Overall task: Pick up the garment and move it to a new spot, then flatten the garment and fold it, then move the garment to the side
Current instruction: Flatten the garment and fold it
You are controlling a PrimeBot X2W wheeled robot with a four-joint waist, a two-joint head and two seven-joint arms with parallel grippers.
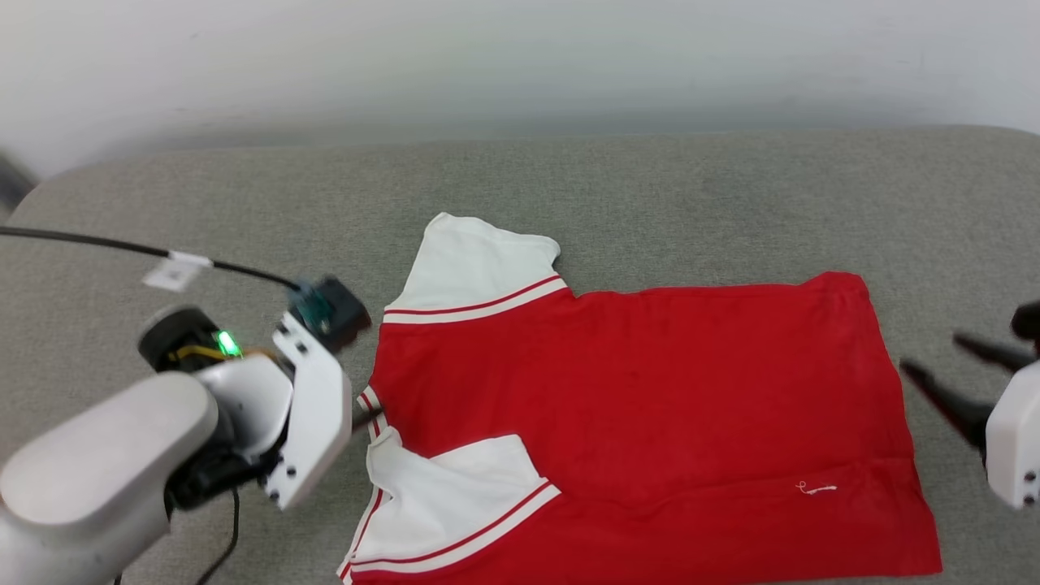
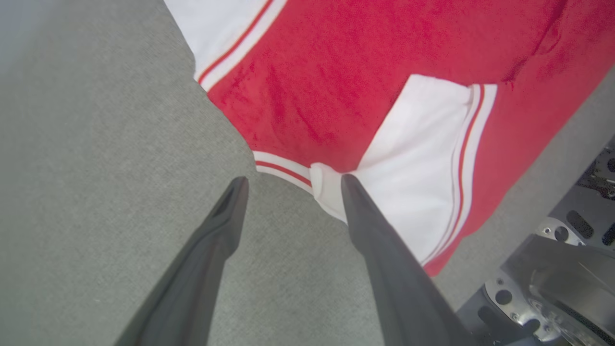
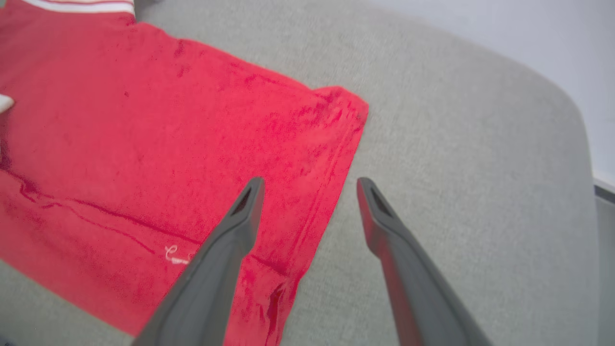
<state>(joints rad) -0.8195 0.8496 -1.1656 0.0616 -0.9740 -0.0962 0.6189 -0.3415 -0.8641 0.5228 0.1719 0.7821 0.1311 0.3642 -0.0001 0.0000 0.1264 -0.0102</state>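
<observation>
The garment (image 1: 642,390) lies spread on the grey surface, plain red face up, collar end to the left and hem to the right. Its far white sleeve (image 1: 475,264) lies flat, and the near white sleeve (image 1: 455,496) is folded in over the red body. My left gripper (image 2: 294,179) is open and holds nothing; it stands at the collar edge, with one fingertip (image 2: 348,185) over the folded sleeve's corner. My right gripper (image 3: 311,180) is open and empty, straddling the garment's (image 3: 144,144) hem edge. In the head view it (image 1: 930,352) hovers just right of the hem.
The grey padded surface (image 1: 650,179) has rounded corners and ends at a pale wall behind. A black cable with a white tag (image 1: 175,270) runs across to my left wrist. Part of the robot's metal base (image 2: 552,269) shows beyond the near edge.
</observation>
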